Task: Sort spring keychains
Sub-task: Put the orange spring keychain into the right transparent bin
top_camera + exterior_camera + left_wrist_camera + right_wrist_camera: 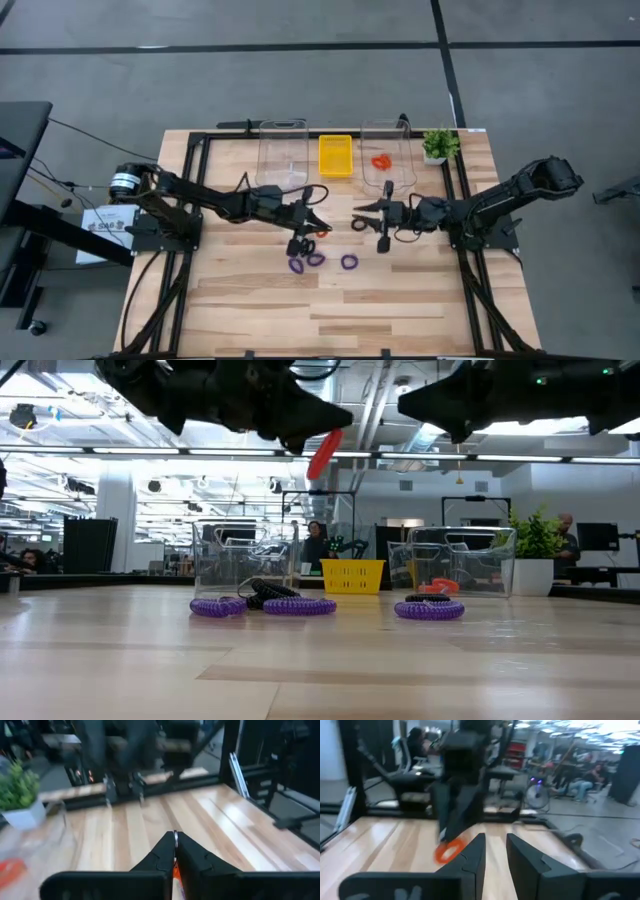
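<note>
My left gripper [320, 222] is shut on an orange-red spring keychain [324, 454] and holds it well above the table's middle. The keychain also shows between the shut fingers in the left wrist view [175, 872] and in the right wrist view [448, 851]. My right gripper [366, 212] is open and empty, facing the left one a short way off. Three purple keychains [297, 265] [316, 259] [349, 262] lie on the wood below the grippers. A black one [360, 224] lies below the left gripper. Another orange-red keychain [381, 161] lies in the right clear bin [388, 133].
A second clear bin [281, 135] stands at the back left of centre. A yellow tray [335, 140] sits between the bins. A small potted plant [438, 145] stands at the back right. Black frame rails run along both table sides. People sit in the room beyond.
</note>
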`<control>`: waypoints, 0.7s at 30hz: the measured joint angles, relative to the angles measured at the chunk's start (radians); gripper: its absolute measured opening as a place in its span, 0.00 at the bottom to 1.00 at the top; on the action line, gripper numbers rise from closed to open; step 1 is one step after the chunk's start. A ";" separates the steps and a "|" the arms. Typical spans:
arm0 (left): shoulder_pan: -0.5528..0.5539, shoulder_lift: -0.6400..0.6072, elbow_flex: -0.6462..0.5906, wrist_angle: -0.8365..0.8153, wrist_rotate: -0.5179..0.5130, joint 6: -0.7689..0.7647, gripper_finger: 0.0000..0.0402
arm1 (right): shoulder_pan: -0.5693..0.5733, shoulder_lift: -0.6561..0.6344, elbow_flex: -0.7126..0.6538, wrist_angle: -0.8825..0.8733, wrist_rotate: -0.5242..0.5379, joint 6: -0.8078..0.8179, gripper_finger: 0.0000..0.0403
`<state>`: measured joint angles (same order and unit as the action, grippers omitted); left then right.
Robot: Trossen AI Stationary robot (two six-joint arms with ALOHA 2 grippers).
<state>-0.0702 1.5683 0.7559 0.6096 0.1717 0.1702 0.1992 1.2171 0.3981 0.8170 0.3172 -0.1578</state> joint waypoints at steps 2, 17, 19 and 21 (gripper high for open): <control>-0.010 0.009 0.000 -0.022 0.001 -0.020 0.04 | -0.025 0.000 0.000 0.010 -0.001 -0.004 0.17; -0.065 0.102 -0.002 -0.041 -0.070 -0.040 0.04 | -0.165 0.185 0.000 0.039 -0.199 0.060 0.17; -0.067 0.102 -0.002 -0.040 -0.086 -0.040 0.04 | -0.165 0.232 0.000 0.064 -0.208 0.032 0.17; -0.066 0.102 -0.002 -0.040 -0.107 -0.041 0.04 | -0.162 0.280 0.003 0.109 -0.241 0.013 0.17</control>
<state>-0.1364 1.6707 0.7544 0.5695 0.0643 0.1295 0.0371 1.4972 0.4009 0.9260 0.0762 -0.1450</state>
